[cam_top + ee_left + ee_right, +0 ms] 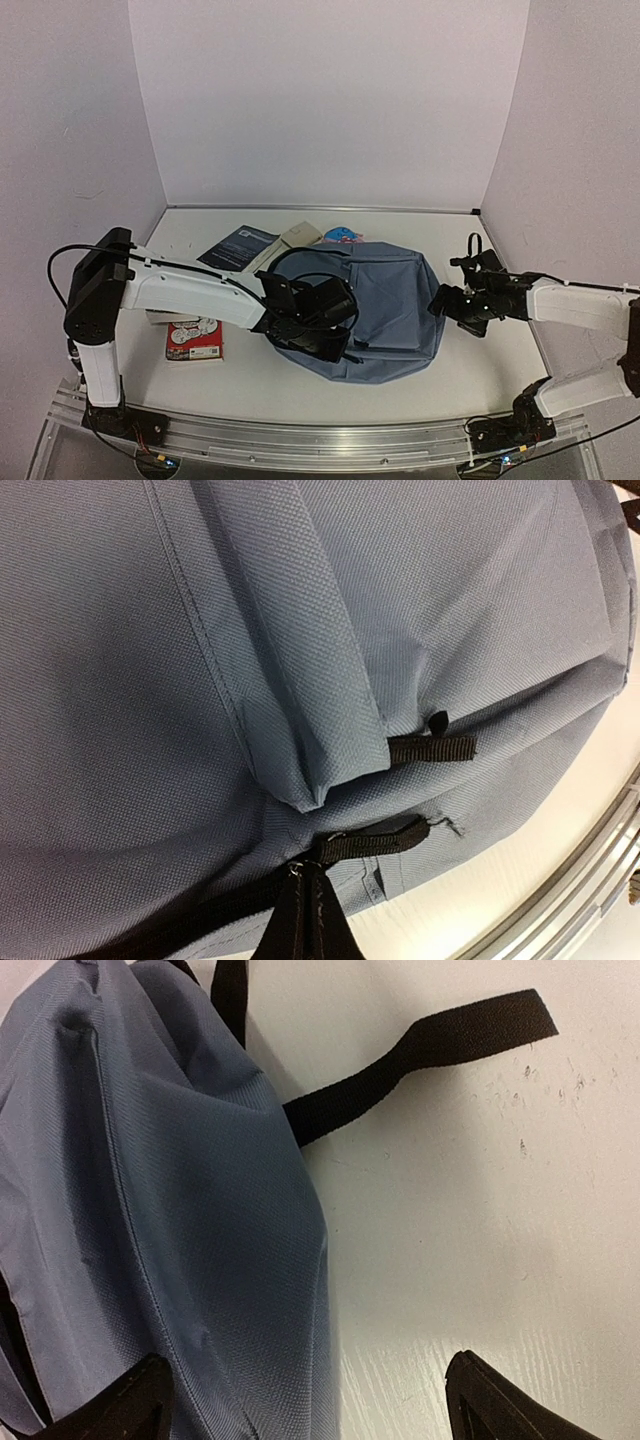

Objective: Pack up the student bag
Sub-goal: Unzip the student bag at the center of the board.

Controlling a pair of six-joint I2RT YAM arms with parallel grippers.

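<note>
White table [250,395] within white walls: the student bag [395,300] lies flat at centre, long axis running left to right, rounded end toward the left. Left gripper [325,335] is closed at its near-left zip seam; right gripper [442,302] stands spread wide beside its right edge.

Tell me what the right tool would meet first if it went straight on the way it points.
Probably the student bag: the open right tool points at its edge, close by. Depth is unclear; angled downward, it could touch the table beside it first.
</note>
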